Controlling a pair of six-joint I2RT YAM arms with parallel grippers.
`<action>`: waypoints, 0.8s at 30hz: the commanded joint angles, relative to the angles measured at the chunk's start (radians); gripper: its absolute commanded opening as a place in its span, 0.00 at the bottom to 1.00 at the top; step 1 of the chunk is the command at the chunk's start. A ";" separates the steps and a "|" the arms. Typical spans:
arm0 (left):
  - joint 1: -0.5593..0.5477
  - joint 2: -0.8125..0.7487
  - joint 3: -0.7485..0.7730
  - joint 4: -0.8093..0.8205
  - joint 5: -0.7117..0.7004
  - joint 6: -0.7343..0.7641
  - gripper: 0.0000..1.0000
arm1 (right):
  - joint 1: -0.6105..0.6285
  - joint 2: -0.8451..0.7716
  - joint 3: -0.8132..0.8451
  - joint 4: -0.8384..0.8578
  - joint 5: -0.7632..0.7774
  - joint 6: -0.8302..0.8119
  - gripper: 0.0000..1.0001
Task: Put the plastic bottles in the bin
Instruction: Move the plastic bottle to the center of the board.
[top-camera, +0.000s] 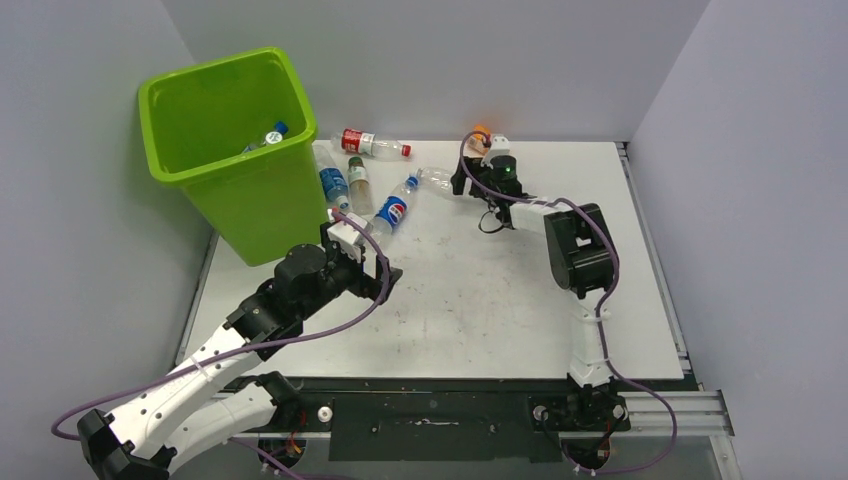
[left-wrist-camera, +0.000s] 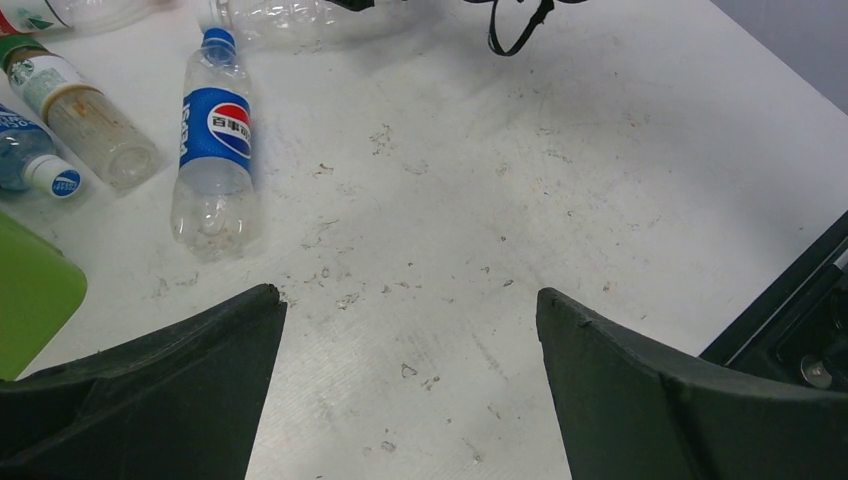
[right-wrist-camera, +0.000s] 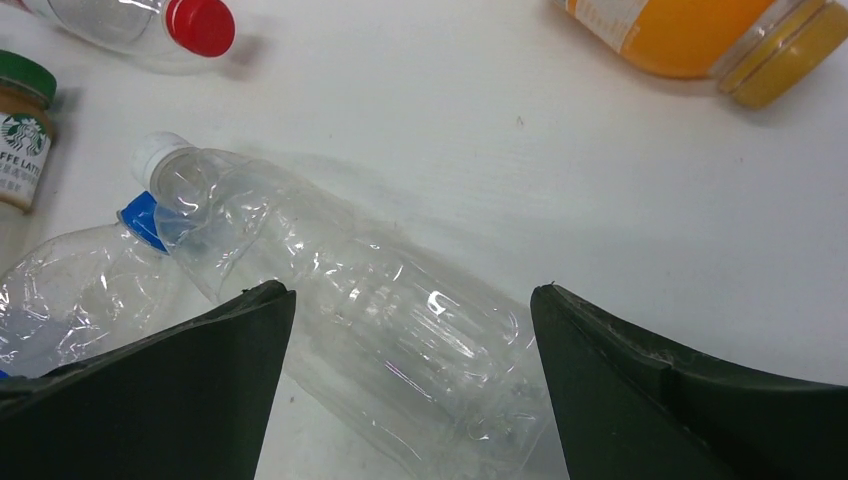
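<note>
Bottles (top-camera: 392, 212): six lie on the table (top-camera: 480, 290), one in the bin (top-camera: 262, 205).

Scuffed white table (top-camera: 480, 300), grey walls (top-camera: 450, 60)

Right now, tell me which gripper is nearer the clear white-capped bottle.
Right. The right gripper hovers just above the clear white-capped bottle, jaws open either side; the left gripper sits beside the bin, well off.

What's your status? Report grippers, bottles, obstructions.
Left gripper open, empty. Right gripper open over clear bottle, Pepsi bottle crowding its neck. One bottle in bin, more on table.
</note>
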 joint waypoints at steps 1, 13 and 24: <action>-0.002 -0.014 0.008 0.045 0.025 -0.011 0.96 | -0.011 -0.131 -0.096 0.000 -0.045 0.092 0.90; 0.000 -0.010 0.011 0.038 0.049 -0.018 0.96 | -0.010 -0.195 0.036 -0.240 -0.089 -0.131 0.90; -0.002 0.008 0.010 0.041 0.091 -0.040 0.96 | 0.018 0.029 0.390 -0.697 -0.241 -0.343 0.90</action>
